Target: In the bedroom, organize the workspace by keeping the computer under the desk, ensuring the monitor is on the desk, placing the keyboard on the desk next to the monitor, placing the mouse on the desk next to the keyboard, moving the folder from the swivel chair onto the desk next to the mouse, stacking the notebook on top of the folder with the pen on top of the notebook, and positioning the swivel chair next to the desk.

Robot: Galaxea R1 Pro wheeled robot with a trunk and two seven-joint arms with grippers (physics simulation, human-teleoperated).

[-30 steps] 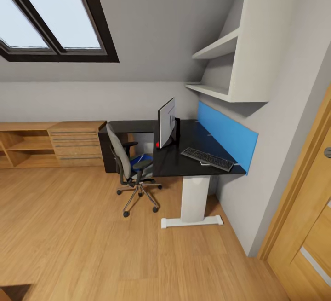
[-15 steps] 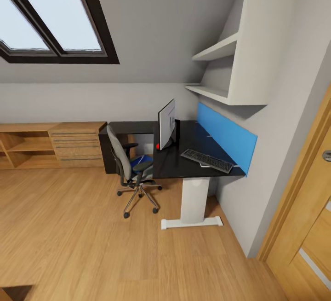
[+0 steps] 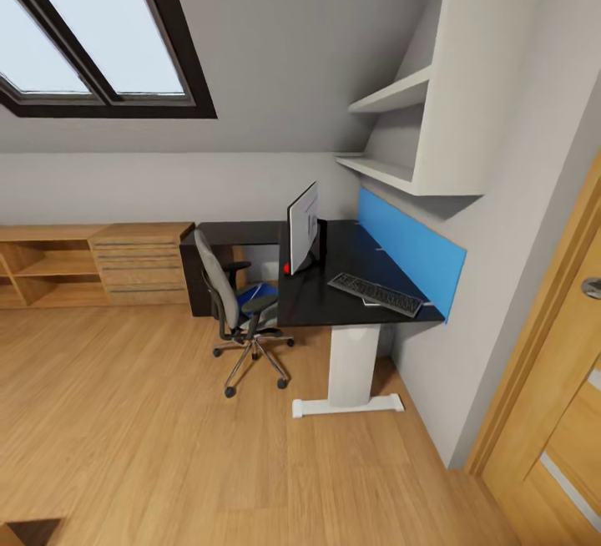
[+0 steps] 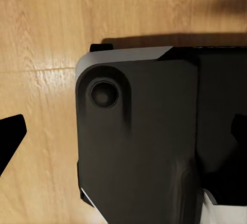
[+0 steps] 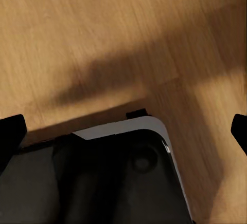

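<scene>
The attic room held one black-topped desk (image 3: pixel 351 266) on a white pedestal leg, one grey swivel chair (image 3: pixel 238 305), one thin flat monitor (image 3: pixel 303 224), one long dark keyboard (image 3: pixel 376 293) and one bright blue folder (image 3: pixel 253 294). There were two white wall shelves (image 3: pixel 392 133), one dark-framed skylight (image 3: pixel 100 37), one light-wood cabinet (image 3: pixel 92 262) and one wooden door (image 3: pixel 559 396).

Open wood floor (image 3: pixel 150 429) leads to the tabletop (image 3: pixel 334 279), whose left side the swivel chair (image 3: pixel 238 308) partly blocks.
</scene>
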